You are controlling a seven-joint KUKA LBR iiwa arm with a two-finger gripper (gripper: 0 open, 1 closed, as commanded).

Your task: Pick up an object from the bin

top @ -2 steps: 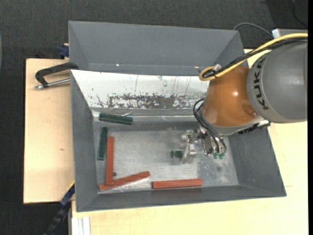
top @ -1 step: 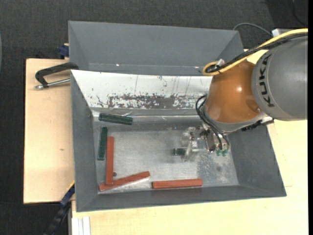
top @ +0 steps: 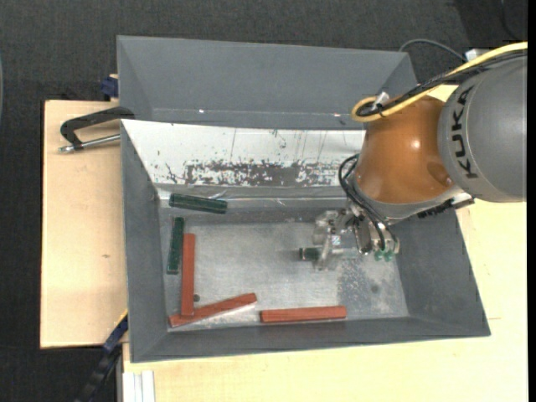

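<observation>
Camera view has the gripper (top: 328,245) low over the floor of the bin (top: 142,241), right of centre and nearer the back wall than the front. A small dark green piece (top: 311,254) sits at its tip; whether it is gripped, or how far the gripper is open, I cannot tell. 3 red bars (top: 303,314) lie along the left and front edges, 2 dark green bars (top: 198,202) toward the back left corner.

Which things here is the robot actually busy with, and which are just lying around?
In the job: grey bin; gripper, low over its floor, right of middle.

Lying about, untouched: dark green stick by the back wall; dark green stick at the left; red stick beside it; slanted red stick at front left; red stick at the front, nearest the gripper.
</observation>
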